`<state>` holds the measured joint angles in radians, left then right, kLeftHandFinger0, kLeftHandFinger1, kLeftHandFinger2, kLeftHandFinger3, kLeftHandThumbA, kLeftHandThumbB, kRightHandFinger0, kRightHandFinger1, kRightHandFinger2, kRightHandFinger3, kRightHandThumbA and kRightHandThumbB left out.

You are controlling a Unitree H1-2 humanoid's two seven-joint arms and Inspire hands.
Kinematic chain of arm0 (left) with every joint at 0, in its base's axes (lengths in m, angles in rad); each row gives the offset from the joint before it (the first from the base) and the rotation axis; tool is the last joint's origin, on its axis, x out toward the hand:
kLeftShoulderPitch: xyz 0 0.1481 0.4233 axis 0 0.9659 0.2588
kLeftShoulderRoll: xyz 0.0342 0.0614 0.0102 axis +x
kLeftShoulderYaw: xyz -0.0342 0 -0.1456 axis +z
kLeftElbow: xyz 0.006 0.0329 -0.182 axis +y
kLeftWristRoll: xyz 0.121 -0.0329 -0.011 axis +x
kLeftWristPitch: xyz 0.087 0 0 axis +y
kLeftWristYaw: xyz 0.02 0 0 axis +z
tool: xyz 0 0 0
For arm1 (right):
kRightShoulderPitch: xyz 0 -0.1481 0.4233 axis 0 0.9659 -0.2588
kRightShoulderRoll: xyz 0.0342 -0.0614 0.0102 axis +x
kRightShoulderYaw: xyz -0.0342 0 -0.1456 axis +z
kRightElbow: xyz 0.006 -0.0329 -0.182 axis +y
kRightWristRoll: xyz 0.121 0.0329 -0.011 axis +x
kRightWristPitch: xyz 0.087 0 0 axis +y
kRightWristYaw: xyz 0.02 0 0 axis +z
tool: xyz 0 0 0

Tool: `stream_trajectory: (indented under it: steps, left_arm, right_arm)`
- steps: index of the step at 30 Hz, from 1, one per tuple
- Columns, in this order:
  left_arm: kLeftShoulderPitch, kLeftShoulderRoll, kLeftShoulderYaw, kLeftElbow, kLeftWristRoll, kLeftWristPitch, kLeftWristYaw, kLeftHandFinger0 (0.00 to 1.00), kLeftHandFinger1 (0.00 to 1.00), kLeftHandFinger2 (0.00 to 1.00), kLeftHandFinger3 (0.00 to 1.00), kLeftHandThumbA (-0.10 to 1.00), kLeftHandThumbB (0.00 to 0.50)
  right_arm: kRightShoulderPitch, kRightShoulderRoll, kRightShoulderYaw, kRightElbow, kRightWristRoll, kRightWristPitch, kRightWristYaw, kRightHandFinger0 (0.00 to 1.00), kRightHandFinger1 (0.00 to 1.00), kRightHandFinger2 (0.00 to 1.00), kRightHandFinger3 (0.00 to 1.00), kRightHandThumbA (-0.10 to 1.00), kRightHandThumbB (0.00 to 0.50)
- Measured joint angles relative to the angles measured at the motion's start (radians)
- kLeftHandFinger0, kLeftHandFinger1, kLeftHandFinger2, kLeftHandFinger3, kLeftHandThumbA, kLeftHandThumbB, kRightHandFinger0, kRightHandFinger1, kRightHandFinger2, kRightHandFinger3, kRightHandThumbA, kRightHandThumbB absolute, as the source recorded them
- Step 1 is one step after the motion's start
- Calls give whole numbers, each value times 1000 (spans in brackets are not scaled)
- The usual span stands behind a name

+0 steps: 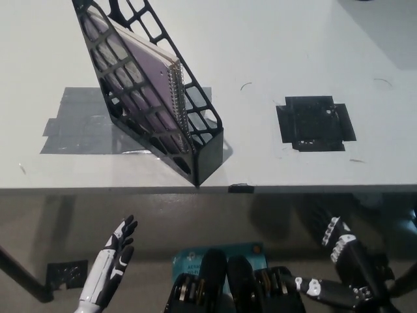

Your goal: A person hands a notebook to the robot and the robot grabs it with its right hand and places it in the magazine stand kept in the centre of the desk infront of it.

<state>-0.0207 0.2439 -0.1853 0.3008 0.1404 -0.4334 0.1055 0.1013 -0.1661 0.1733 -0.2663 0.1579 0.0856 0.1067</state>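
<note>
A spiral-bound notebook [140, 78] with a purple cover stands inside the black lattice magazine stand [202, 160] on the white desk [273, 45]. The stand leans toward the upper left, its closed end near the desk's front edge. My black right hand [342, 264] hangs below the desk edge at the lower right, fingers spread, holding nothing. My white left hand [111, 261] rests open at the lower left, also below the desk edge.
A grey tape patch [75, 124] lies under and left of the stand. A black tape square [316, 124] marks the desk to the right. A small black tape strip [241, 189] sits on the front edge.
</note>
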Motion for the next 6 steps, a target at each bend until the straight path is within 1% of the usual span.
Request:
stream_trajectory:
  steps: [2, 6]
  left_arm:
    - [4, -1, 0, 0, 0, 0, 1, 960, 1000, 1000, 1000, 1000, 500]
    - [5, -8, 1, 0, -4, 0, 1, 979, 1000, 1000, 1000, 1000, 500]
  right_arm:
    - [-1, -3, 7, 20, -16, -4, 6, 1000, 1000, 1000, 1000, 1000, 160]
    - [0, -17, 18, 32, -40, -5, 19, 1000, 1000, 1000, 1000, 1000, 178]
